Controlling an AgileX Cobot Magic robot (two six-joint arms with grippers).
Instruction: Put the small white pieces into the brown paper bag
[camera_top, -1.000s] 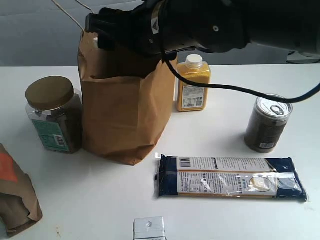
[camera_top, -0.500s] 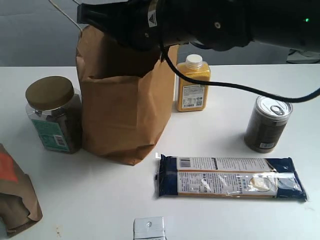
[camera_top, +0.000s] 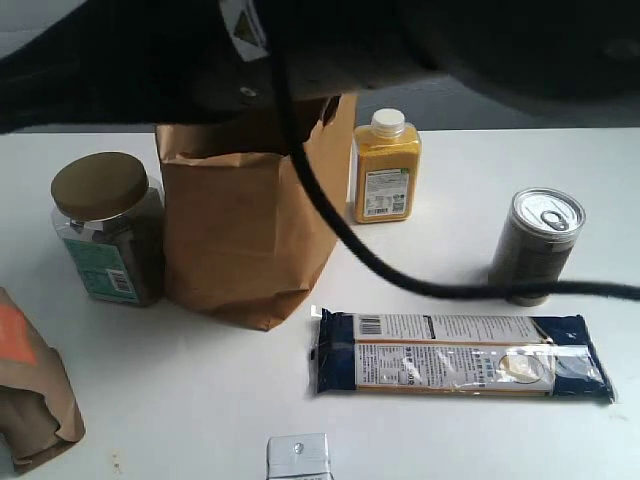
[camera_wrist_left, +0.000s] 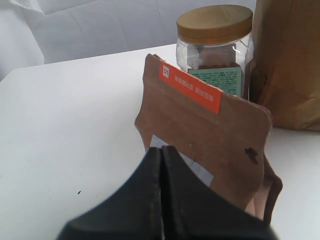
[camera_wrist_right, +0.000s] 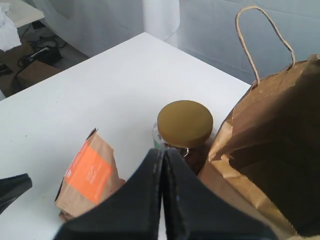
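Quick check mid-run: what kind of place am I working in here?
Probably a robot test bench, not a real kitchen: groceries such as a jar and a can staged on a bare white table, a draped plain backdrop, and cables and gear on the floor beyond.

From where I'm standing, the right arm (camera_top: 420, 40) is filling the top of the exterior view as a bulky, matte black mass, blurred and close to the lens, with rounded housings blending into one another. A small white label (camera_top: 243, 17) with dark print is sitting on its casing, too blurred to read. A thick black cable (camera_top: 450, 291) is trailing from the arm in one long, smooth curve. On the wrist cameras, the left gripper (camera_wrist_left: 162, 148) and the right gripper (camera_wrist_right: 163, 150) are looking alike: each is showing two smooth black fingers tapering to a blunt wedge, with only a thin straight seam dividing them, and a faint sheen is catching along their edges.
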